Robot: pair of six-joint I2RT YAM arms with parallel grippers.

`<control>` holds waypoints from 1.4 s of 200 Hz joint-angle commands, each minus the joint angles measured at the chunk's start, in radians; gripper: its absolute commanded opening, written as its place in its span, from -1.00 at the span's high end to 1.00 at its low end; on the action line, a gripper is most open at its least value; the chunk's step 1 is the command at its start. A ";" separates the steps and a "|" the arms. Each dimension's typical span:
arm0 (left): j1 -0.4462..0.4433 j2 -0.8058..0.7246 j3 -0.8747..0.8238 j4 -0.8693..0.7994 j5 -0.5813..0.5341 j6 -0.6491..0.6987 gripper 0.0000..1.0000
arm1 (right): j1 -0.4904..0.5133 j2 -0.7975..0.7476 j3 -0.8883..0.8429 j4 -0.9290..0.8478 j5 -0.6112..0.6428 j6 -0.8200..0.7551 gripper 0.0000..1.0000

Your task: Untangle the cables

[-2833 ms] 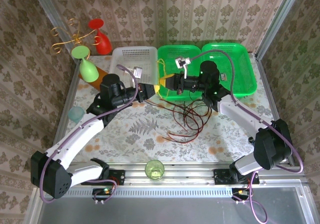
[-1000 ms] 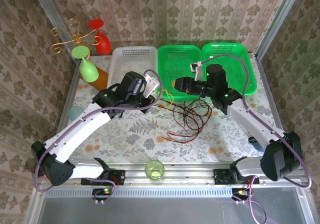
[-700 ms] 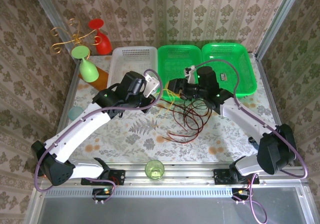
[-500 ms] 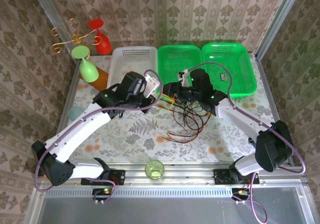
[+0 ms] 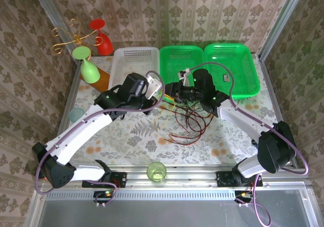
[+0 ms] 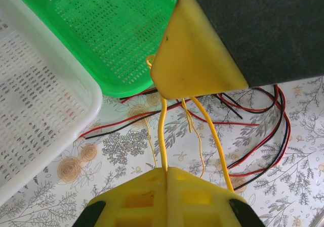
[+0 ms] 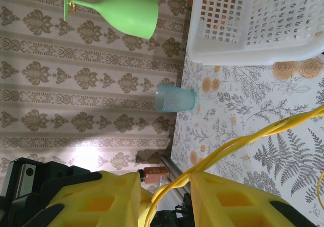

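While your left arm has held its pose over the last second, the right arm has swung leftward off the middle green basket (image 5: 167, 52). The right gripper (image 5: 173, 92) now sits just beside the left gripper (image 5: 161, 98), above the table (image 5: 126, 136) at that basket's near edge.

Your left gripper (image 6: 166, 173) is pressed together on the yellow cable (image 6: 162, 131), which comes straight up out of the seam between its fingers. In the left wrist view, one of the right gripper's yellow fingers (image 6: 195, 60) hangs over the same strand, in front of the green basket (image 6: 101, 30) and to the right of the white basket (image 6: 35, 105).

Your right gripper (image 7: 166, 187) has its jaws standing apart. The yellow cable (image 7: 243, 138) runs through the gap and away across the flowered cloth, with space on either side of it, so it is not clamped there. Beyond it you can see the white basket (image 7: 253, 22), a blue cup (image 7: 174, 98) and a green goblet (image 7: 121, 14).

The rest of the cables (image 5: 190, 120), red and black loops, lie on the table just right of centre, in the same spot as before. From the left wrist they show as red and black strands (image 6: 271, 136) curving over the cloth below the green basket.
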 commanded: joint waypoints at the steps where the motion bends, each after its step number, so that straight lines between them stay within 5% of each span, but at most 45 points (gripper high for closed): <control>1: -0.009 -0.015 -0.009 0.020 -0.004 -0.016 1.00 | 0.006 0.006 0.032 -0.008 -0.027 -0.024 0.26; 27: -0.008 -0.013 -0.006 0.020 0.000 -0.015 1.00 | 0.007 0.025 0.039 -0.008 -0.040 -0.022 0.27; 70: -0.008 -0.018 -0.015 0.016 -0.015 -0.012 1.00 | 0.006 0.001 0.048 -0.045 -0.051 -0.063 0.83; 97: -0.010 -0.029 -0.031 0.020 -0.033 0.004 1.00 | -0.005 -0.035 0.070 -0.130 -0.027 -0.112 0.97; 237: 0.126 -0.140 -0.124 -0.058 -0.131 0.060 1.00 | -0.343 -0.288 0.045 -0.402 -0.095 -0.302 1.00; 263: 0.135 -0.173 -0.149 -0.001 -0.016 0.132 0.99 | -0.366 -0.282 0.049 -0.394 -0.148 -0.305 1.00; 280: 0.123 -0.214 -0.192 0.111 0.073 0.175 0.68 | -0.366 -0.271 0.052 -0.390 -0.162 -0.303 1.00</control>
